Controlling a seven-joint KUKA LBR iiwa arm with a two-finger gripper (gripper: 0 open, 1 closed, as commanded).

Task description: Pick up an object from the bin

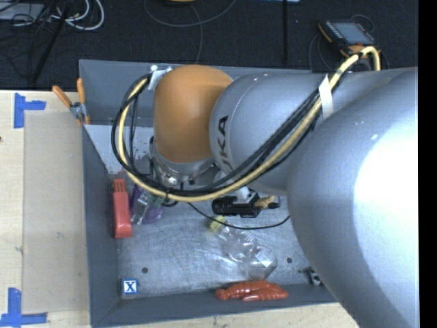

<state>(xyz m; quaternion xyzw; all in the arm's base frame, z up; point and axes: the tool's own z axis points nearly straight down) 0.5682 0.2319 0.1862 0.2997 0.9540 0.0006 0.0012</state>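
My gripper (166,176) hangs low over the left part of the bin, under the arm's orange cover. Just below and left of it lies a small purple thing (150,209), partly hidden by the cables. A red flat bar-shaped thing (121,212) lies lengthwise against the bin's left wall, close beside the purple one. I cannot make out whether anything is between the jaws.
A black oblong thing (236,207) with a thin cord lies mid-bin under the arm. Crumpled clear plastic (244,249) sits in front of it, and an orange-red lobster-like toy (251,292) lies along the front wall. The arm covers the bin's right half.
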